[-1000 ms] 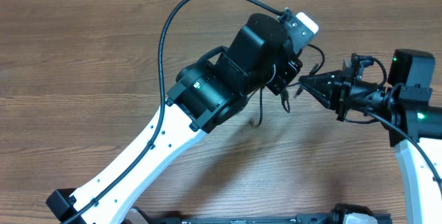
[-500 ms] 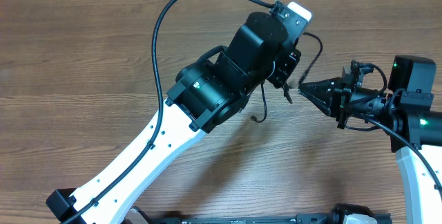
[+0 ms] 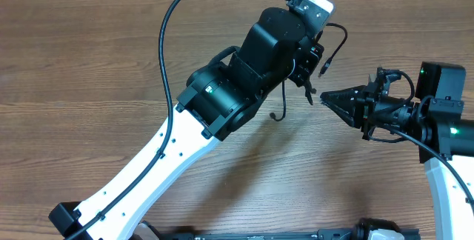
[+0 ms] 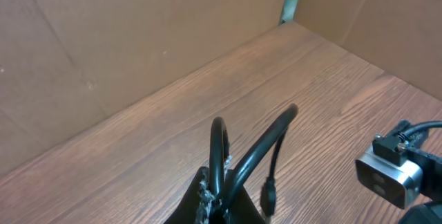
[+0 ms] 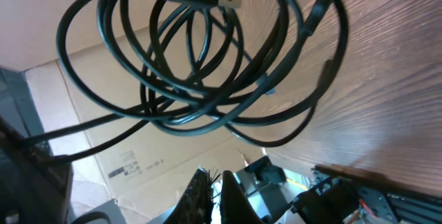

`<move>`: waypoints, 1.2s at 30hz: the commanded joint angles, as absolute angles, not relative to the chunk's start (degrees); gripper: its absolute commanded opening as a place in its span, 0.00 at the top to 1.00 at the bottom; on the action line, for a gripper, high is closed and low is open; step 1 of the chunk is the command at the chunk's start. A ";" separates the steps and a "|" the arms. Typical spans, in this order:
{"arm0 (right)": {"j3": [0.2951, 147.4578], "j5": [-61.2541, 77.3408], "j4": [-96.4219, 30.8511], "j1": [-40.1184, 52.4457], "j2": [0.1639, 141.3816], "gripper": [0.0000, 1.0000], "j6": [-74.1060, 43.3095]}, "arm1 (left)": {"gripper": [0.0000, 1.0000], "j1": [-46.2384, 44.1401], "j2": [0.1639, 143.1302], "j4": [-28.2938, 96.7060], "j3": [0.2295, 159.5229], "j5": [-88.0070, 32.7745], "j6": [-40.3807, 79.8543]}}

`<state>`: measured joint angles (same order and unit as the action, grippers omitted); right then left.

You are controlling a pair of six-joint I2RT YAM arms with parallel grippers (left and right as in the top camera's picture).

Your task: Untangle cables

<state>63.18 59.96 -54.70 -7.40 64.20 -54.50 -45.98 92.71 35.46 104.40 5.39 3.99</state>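
Cables (image 4: 219, 148) hang bunched in my left end effector (image 4: 215, 198), clamped tight above the bench (image 3: 89, 62); my right end effector (image 3: 328, 98) is pinched closed, holding nothing, just beside them.

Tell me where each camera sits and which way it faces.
Overhead: above the table, facing straight down; the left arm and right arm show.
Left wrist: on the left arm, facing along its shut jaws across the table to a cardboard wall; cables rise from the jaws.
Right wrist: on the right arm, facing past its shut jaws at the hanging cables.
Shared: all three views show the cables and the table.
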 commanded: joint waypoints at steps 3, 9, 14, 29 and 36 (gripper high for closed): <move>64.25 54.26 -54.41 -7.16 63.22 0.94 -53.52 | 0.96 -45.67 92.18 34.26 105.16 -2.35 -3.60; 64.25 50.39 -52.80 -9.21 63.22 0.88 -53.52 | 0.96 -45.65 92.18 34.41 105.16 -10.15 -8.25; 64.25 50.37 -54.11 -10.39 63.22 0.69 -53.23 | 0.96 -45.65 92.18 33.69 105.16 -10.17 -8.38; 64.25 54.24 -58.50 -10.35 63.22 0.65 -52.23 | 0.96 -45.67 92.20 29.74 105.16 -12.56 -8.12; 64.25 55.79 -59.24 -9.96 63.22 0.65 -52.25 | 0.96 -45.67 92.20 29.36 105.16 -15.11 -6.15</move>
